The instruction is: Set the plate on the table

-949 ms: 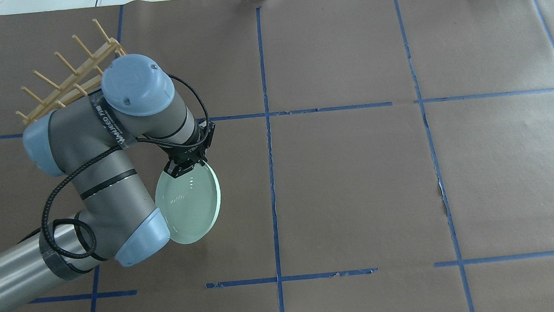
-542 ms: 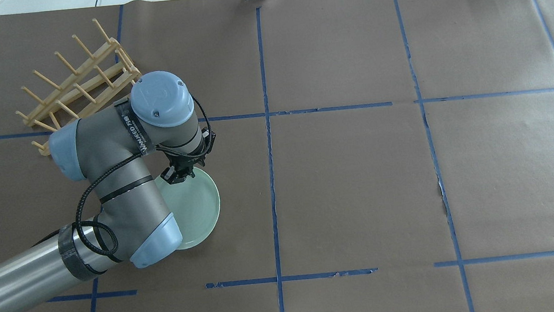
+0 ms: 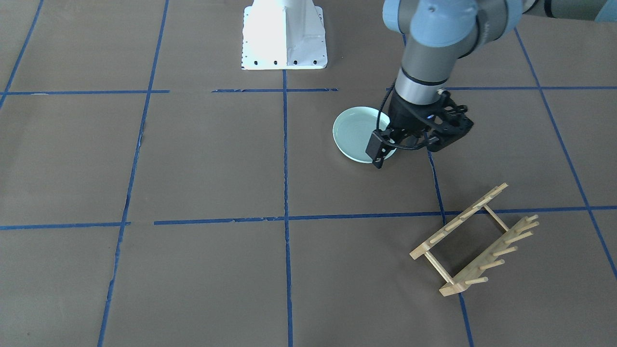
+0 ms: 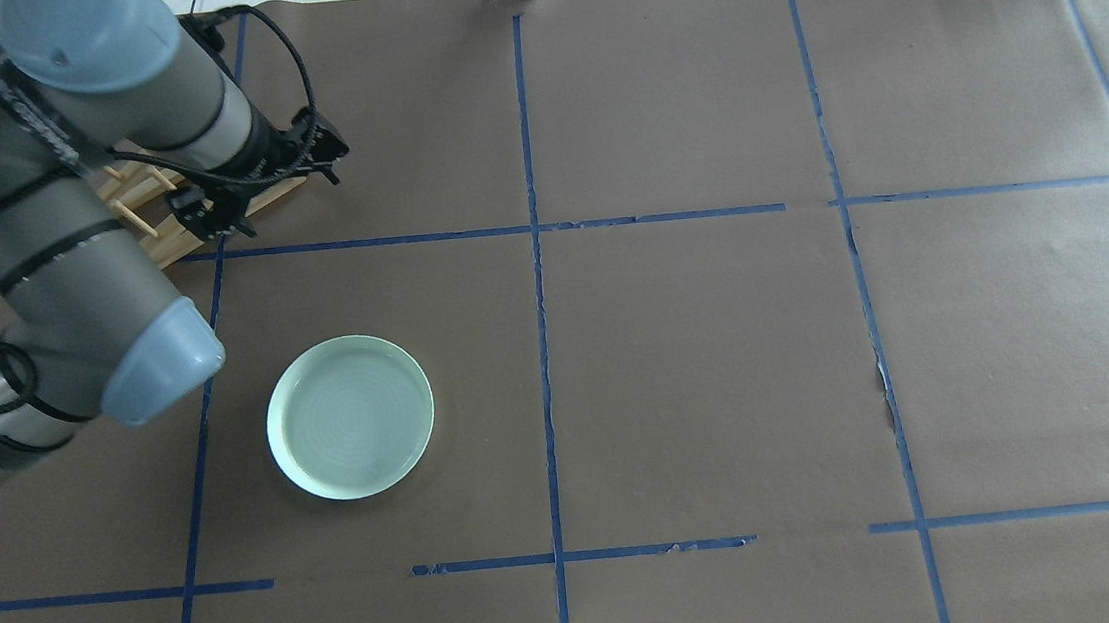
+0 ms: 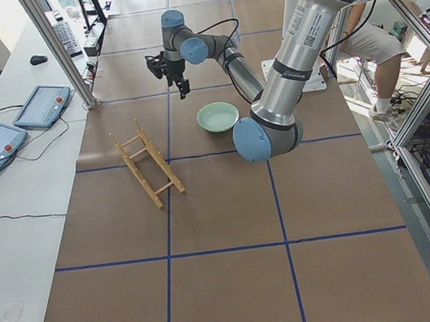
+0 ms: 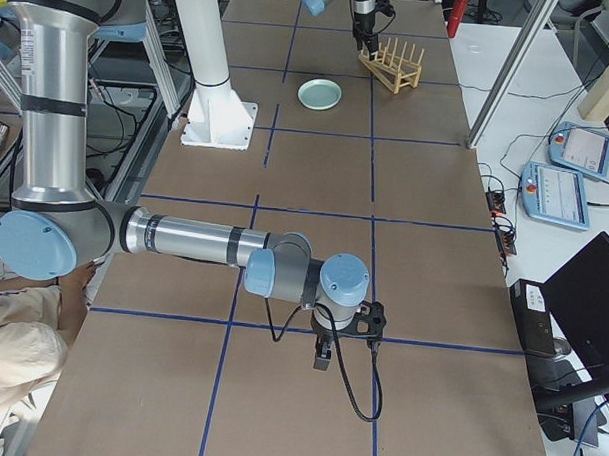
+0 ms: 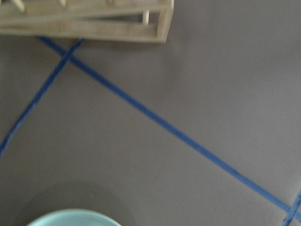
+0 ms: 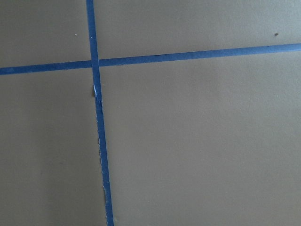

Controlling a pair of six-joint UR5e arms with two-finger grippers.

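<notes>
The pale mint-green plate lies flat on the brown paper table, free of any gripper. It also shows in the front view, and its rim sits at the bottom of the left wrist view. My left gripper is open and empty. It hangs raised above the table, apart from the plate, on the side toward the wooden rack. My right gripper shows in the exterior right view, low over the table far from the plate. It is open.
The wooden peg rack stands on the table at the far left, partly hidden under my left arm in the overhead view. The white robot base is at the near edge. Blue tape lines divide the paper.
My left gripper has let go of the plate, which now lies flat on the table. The arm has risen and swung back toward the far left over the rack.
</notes>
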